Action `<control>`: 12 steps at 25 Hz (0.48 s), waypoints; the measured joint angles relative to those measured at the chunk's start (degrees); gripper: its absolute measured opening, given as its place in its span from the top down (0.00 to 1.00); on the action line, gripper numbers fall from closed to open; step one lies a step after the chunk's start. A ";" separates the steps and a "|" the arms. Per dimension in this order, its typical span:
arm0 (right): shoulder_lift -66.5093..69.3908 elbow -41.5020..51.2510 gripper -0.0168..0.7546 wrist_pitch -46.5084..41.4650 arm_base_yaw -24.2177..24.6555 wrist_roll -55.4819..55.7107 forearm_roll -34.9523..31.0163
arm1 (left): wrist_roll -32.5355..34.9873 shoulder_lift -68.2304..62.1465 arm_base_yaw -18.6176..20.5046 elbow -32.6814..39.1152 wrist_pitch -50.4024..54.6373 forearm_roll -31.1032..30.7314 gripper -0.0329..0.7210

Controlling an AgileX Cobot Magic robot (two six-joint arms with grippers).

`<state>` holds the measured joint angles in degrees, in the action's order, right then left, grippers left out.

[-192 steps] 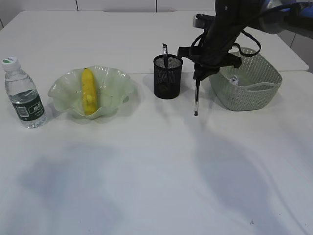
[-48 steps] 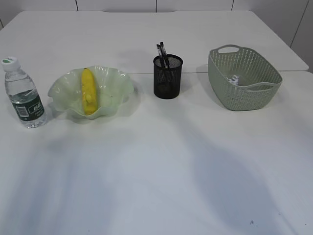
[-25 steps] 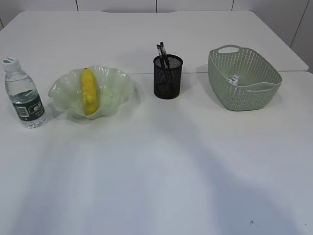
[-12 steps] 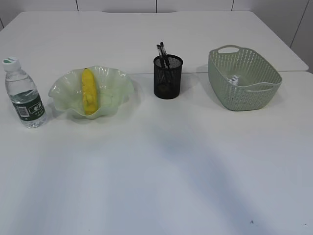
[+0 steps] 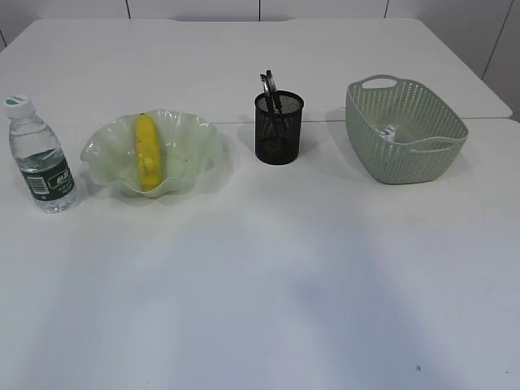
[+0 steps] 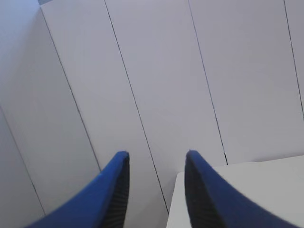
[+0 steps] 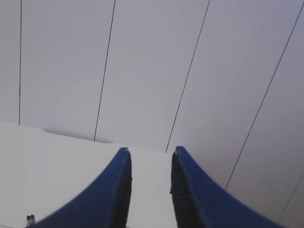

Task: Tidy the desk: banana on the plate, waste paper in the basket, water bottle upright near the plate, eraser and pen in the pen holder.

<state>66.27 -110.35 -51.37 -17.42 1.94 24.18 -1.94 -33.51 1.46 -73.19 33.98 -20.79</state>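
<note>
- We see a white table [image 5: 260,276] with all the things in a row across it.
- The banana [image 5: 146,151] is yellow, and it lies in the wavy green plate [image 5: 197,138].
- The water bottle [image 5: 39,156] stands straight up, with its cap on top. It is just to the left of the plate and does not touch it.
- The pen holder [image 5: 279,127] is a black mesh cup in the middle of the row, right of the plate and apart from it.
- Two dark pens [image 5: 270,85] stick up out of the pen holder and lean a little to the left.
- We cannot make out the eraser through the dark mesh.
- The basket [image 5: 406,154] is pale green and sits at the right end of the row, apart from the pen holder.
- A small ball of waste paper [image 5: 389,130] lies inside the basket, low against the wall.
- Neither arm shows in the view of the table.
- Our left gripper [image 6: 156,159] points up at a white panelled wall [image 6: 156,76]. Its two blue fingers [image 6: 114,190] stand apart, and we see nothing between them.
- A corner of the table shows just past its right finger.
- Our right gripper [image 7: 151,153] also points at a wall, above the far part of the table. Its blue fingers [image 7: 116,185] have a gap between them, and nothing is in that gap.
- The tips of the pens peek in at the bottom left of the right wrist view.
</note>
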 joint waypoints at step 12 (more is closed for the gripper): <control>-10.04 4.09 0.55 -5.19 -0.03 0.00 0.62 | 0.11 0.85 0.00 -2.85 2.43 5.36 0.43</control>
<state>56.24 -106.26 -56.56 -17.46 1.94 24.80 -1.83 -32.65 1.46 -76.04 36.41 -15.43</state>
